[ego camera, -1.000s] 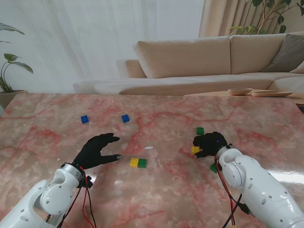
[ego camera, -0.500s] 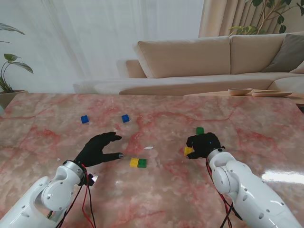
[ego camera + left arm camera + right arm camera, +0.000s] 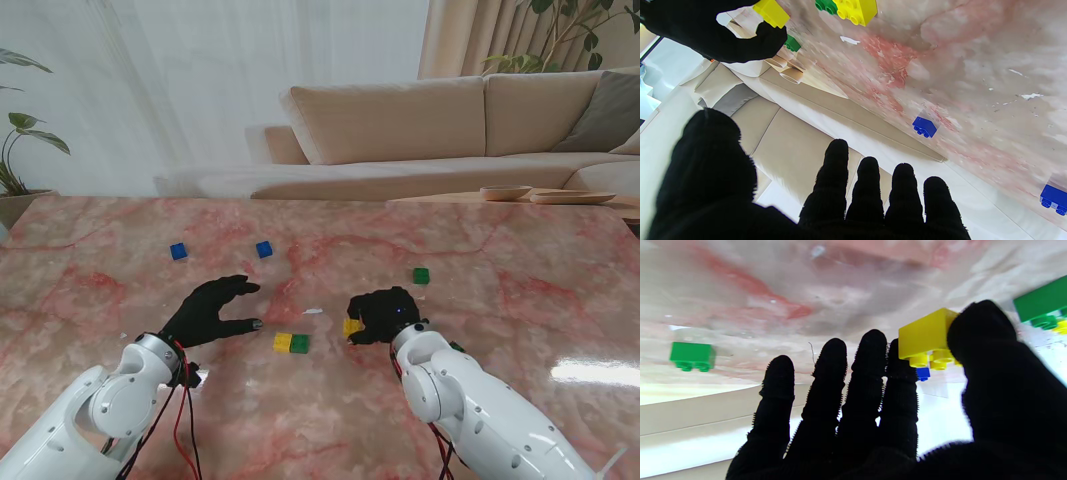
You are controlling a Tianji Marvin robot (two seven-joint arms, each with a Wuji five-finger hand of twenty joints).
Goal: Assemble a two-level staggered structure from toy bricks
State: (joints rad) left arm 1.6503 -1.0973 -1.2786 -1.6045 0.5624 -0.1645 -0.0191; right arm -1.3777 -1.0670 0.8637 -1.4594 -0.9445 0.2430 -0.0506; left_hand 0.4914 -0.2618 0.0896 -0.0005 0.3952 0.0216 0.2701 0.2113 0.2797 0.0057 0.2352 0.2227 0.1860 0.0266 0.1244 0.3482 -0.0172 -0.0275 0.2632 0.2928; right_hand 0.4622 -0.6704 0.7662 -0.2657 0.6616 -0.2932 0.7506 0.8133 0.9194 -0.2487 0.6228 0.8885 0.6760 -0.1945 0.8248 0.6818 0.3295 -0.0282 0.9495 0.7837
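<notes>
Pink-and-cream veined marble table top point(image 3: 330, 400) across the foreground, glossy, with a bright window glare at 4 o'clock. Beyond its far edge, a beige sectional sofa point(image 3: 400, 120) running from 12 to 2 o'clock, grey cushion point(image 3: 605, 110) at its right end. Sheer white curtains point(image 3: 200, 80) at 11 o'clock, strongly backlit by daylight; tan drapes point(image 3: 470, 35) at 1 o'clock. Leafy houseplant point(image 3: 20, 140) at 9 o'clock, further foliage point(image 3: 585, 25) at 2 o'clock. Two shallow wooden dishes point(image 3: 545, 194) on a low surface at 3 o'clock.
</notes>
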